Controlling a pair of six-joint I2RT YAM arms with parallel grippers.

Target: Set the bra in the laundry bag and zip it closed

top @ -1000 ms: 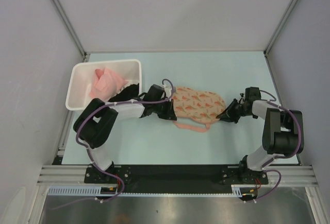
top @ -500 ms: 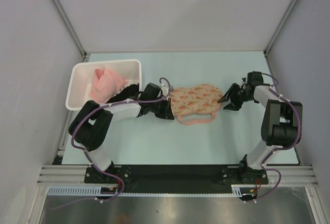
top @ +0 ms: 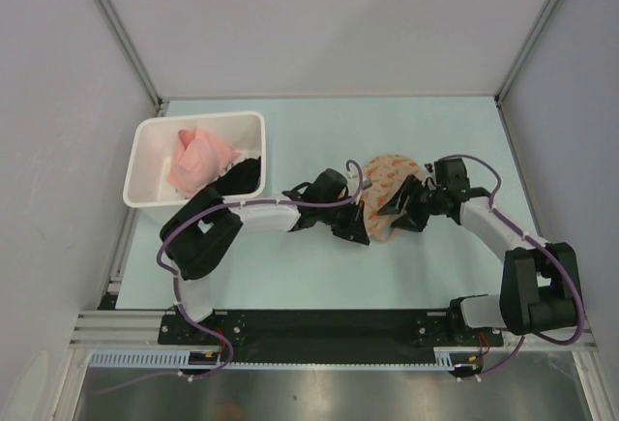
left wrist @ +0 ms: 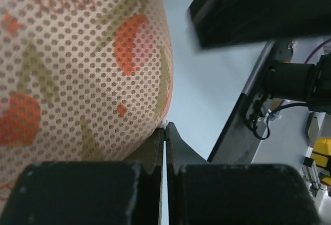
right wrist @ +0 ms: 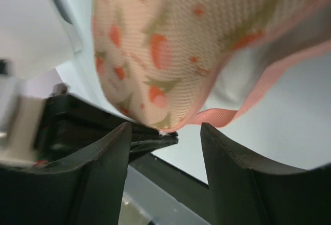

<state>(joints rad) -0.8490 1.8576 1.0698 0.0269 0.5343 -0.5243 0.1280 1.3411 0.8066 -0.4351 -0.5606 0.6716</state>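
Left gripper [left wrist: 165, 132] is pinched tight on a thin sliver at the rim of the laundry bag [top: 387, 177], near the middle of the table [top: 290, 266]. The right gripper [right wrist: 164, 132] faces it from the right with its fingers spread and nothing between them but air, the bag's lower edge hanging just in front. The bra shows in no view; it may be inside the bag, but I cannot tell. The bag is bunched and partly folded on itself rather than lying flat. Its outer face is soft cream-peach mesh dotted with fine holes and printed with orange fruit and olive leaves; a white lining shows underneath, and a smooth peach tape [right wrist: 258, 93] runs round the rim in a limp curve. The likeliest failure is the left pinch slipping, since it has so little fabric, which would let the bag drop and sag open. With the rim buckled, a zipper could also jam or snag the mesh, and no zipper pull is visible, so the right fingers might close on loose cloth instead. Both grippers sit very near each other and could knock together. Far left, a white bin [top: 145, 165] holds a pink cloth [top: 198, 158] and a black garment [top: 242, 177].
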